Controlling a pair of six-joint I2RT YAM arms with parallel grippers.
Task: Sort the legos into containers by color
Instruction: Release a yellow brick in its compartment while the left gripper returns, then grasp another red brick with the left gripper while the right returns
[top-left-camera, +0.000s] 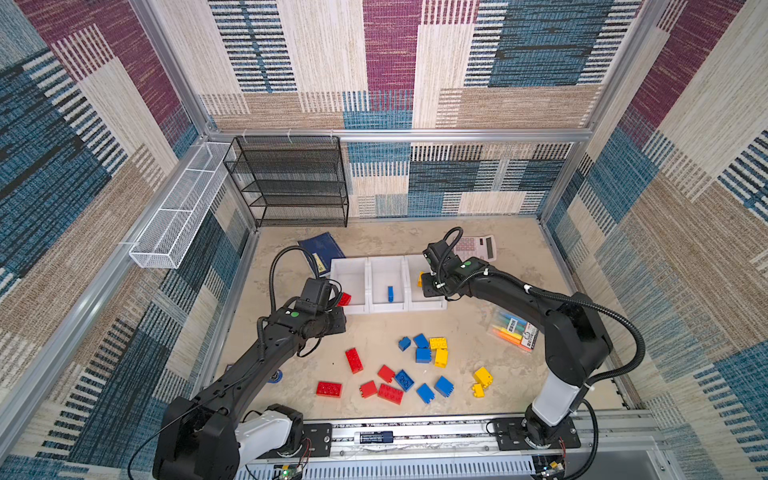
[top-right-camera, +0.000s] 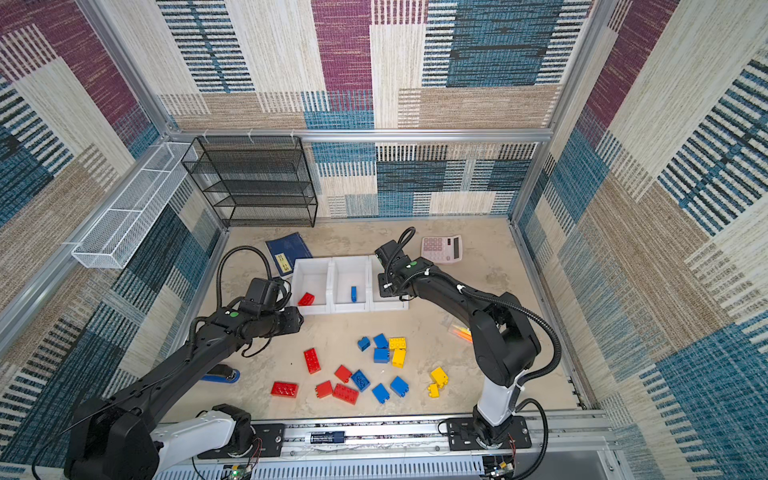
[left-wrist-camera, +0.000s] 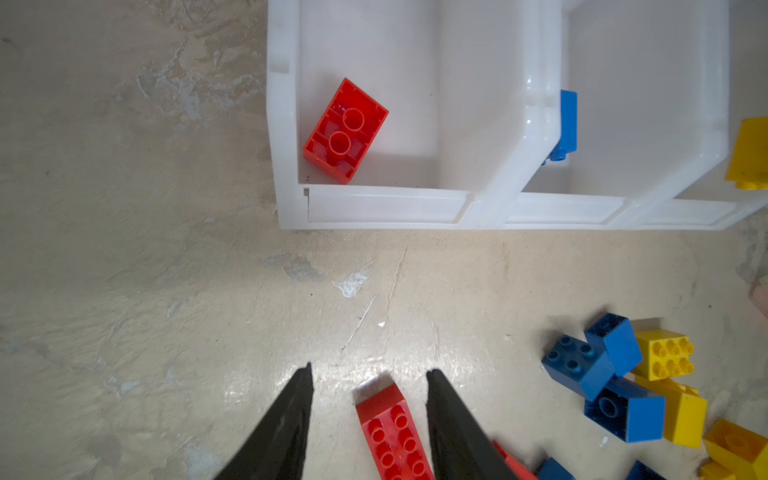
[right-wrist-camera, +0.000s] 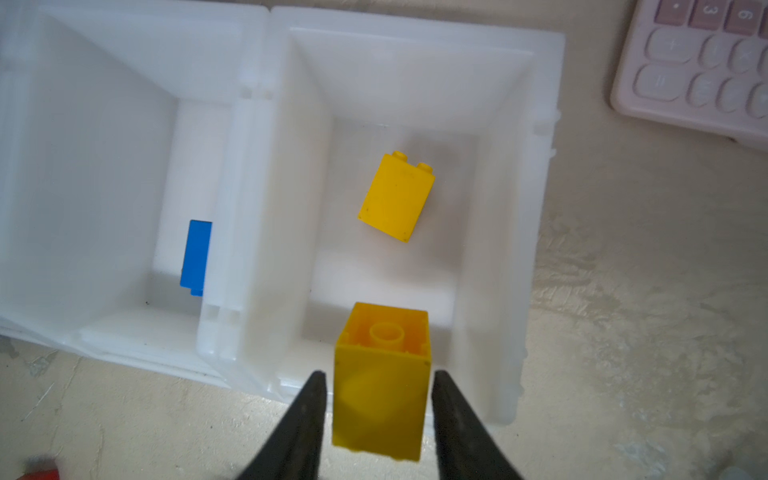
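Observation:
Three joined white containers (top-left-camera: 369, 270) stand mid-table. The left one (left-wrist-camera: 386, 205) holds a red lego (left-wrist-camera: 345, 131), the middle one a blue lego (right-wrist-camera: 196, 257), and the right one (right-wrist-camera: 507, 249) a yellow lego (right-wrist-camera: 397, 197). My right gripper (right-wrist-camera: 379, 374) is open over the right container's near rim. A second yellow lego (right-wrist-camera: 382, 382) sits between its fingers with a gap on each side. My left gripper (left-wrist-camera: 370, 370) hangs open in front of the left container, above an oblong red lego (left-wrist-camera: 395, 432) on the table. Several loose red, blue and yellow legos (top-left-camera: 422, 355) lie nearer the front.
A pink calculator (top-left-camera: 476, 247) lies behind the right container and a blue booklet (top-left-camera: 322, 249) behind the left one. A pack of markers (top-left-camera: 513, 332) lies under my right arm. A black mesh rack (top-left-camera: 291, 183) and a white wire basket (top-left-camera: 174, 224) stand at the back left.

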